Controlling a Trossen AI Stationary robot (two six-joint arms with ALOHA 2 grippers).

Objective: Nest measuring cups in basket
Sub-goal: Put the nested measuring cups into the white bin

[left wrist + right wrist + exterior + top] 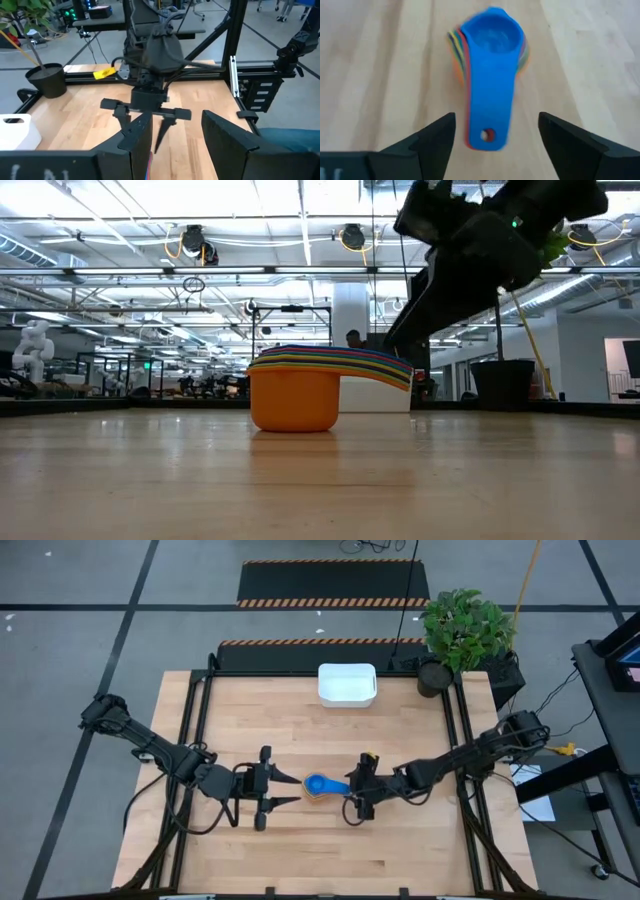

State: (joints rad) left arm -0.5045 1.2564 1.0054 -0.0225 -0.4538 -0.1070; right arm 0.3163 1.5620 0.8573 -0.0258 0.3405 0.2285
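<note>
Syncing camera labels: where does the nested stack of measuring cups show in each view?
High view: measuring cups mid-table, between the left gripper and right gripper.
Low view: centre, standing on the table, orange cup lowest, handles fanning right.
Left wrist view: only a coloured sliver at the bottom edge between the fingers; cannot confirm.
Right wrist view: centre, blue cup on top, handle between the open fingers.
Shared landmark: white basket, also in the left wrist view.

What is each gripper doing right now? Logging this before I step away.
Left gripper: open, holding nothing.
Right gripper: open, straddling the handles of the nested cups, not gripping them.
</note>
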